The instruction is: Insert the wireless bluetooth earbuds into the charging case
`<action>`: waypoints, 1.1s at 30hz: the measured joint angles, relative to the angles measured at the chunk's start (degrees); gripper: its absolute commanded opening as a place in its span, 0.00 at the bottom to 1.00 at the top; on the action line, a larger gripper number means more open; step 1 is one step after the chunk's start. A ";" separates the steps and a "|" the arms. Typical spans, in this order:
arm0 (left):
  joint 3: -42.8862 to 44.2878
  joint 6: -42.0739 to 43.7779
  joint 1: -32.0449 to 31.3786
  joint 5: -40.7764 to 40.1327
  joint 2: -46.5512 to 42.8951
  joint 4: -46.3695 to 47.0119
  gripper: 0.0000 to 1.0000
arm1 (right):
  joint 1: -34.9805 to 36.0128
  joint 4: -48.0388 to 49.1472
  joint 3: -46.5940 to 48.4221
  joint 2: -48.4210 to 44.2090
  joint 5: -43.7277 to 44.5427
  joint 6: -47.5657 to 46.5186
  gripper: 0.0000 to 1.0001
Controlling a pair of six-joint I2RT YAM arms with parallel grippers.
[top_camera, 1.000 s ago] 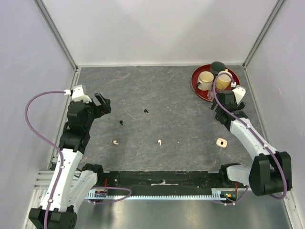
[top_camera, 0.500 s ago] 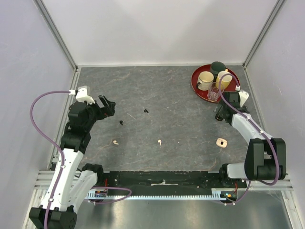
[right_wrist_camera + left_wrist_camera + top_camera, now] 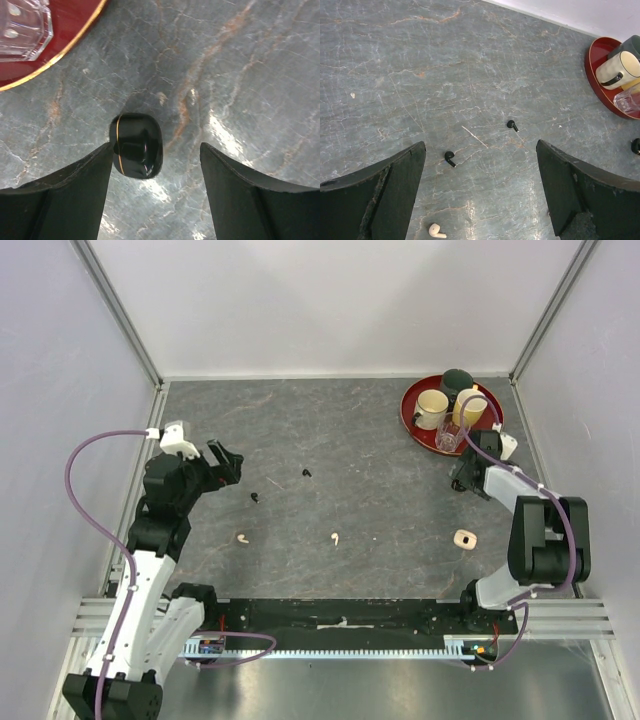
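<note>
Two black earbuds (image 3: 306,473) (image 3: 257,497) and two cream-white earbuds (image 3: 242,538) (image 3: 335,538) lie loose on the grey table. In the left wrist view the black earbuds (image 3: 450,158) (image 3: 511,124) lie ahead of my left gripper (image 3: 480,165), which is open and empty above the table; one white earbud (image 3: 437,231) lies near its left finger. A glossy black charging case (image 3: 136,145) with a gold seam lies closed on the table. My right gripper (image 3: 156,150) is open around it; the left finger touches it and the right finger stands apart.
A red tray (image 3: 415,425) at the back right holds a cream mug (image 3: 432,407), a yellow cup, a dark cup and a clear glass (image 3: 22,27), close beside my right gripper (image 3: 462,480). A cream case-like thing (image 3: 463,538) lies near the right arm. Walls enclose the table.
My right gripper has come down to the table beside the tray, around the black case, and its jaws have narrowed. The left gripper shifted slightly and stays open.
</note>
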 measured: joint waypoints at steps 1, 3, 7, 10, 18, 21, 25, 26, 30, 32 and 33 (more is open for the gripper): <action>0.00 0.00 0.15 0.02 0.04 0.07 0.98 | 0.00 0.44 0.44 1.03 -0.66 0.09 0.77; 0.00 0.00 0.50 0.11 0.17 0.28 0.98 | 0.00 1.36 0.92 2.12 -1.57 0.04 0.76; -0.11 -0.02 1.40 0.13 0.33 0.37 0.98 | 0.00 2.08 0.92 2.89 -3.61 0.02 0.75; -0.24 -0.02 1.88 0.28 0.39 0.37 0.98 | 0.07 2.51 0.92 3.63 -4.37 -0.11 0.72; -0.66 -1.09 2.82 1.40 0.83 1.11 0.97 | 1.03 2.95 0.81 4.61 -6.45 0.76 0.62; -1.33 -2.21 2.95 2.05 1.01 2.29 0.97 | 2.25 3.87 0.57 4.61 -6.84 1.62 0.56; -2.40 -3.50 2.99 3.19 1.77 3.21 0.97 | 5.07 5.22 0.00 4.61 -7.76 3.54 0.52; -2.47 -3.72 3.04 3.41 2.08 3.26 0.97 | 6.12 5.73 -0.15 4.61 -8.02 4.22 0.53; -2.47 -4.09 3.04 4.13 2.51 3.37 0.97 | 10.49 9.09 -1.29 4.61 -8.70 7.98 0.54; -2.47 -4.09 3.04 4.13 2.49 3.39 0.97 | 13.09 11.93 -2.40 4.48 -9.31 10.88 0.59; -2.47 -4.11 3.04 4.13 2.51 3.39 0.97 | 14.29 13.27 -2.97 4.42 -9.57 12.55 0.60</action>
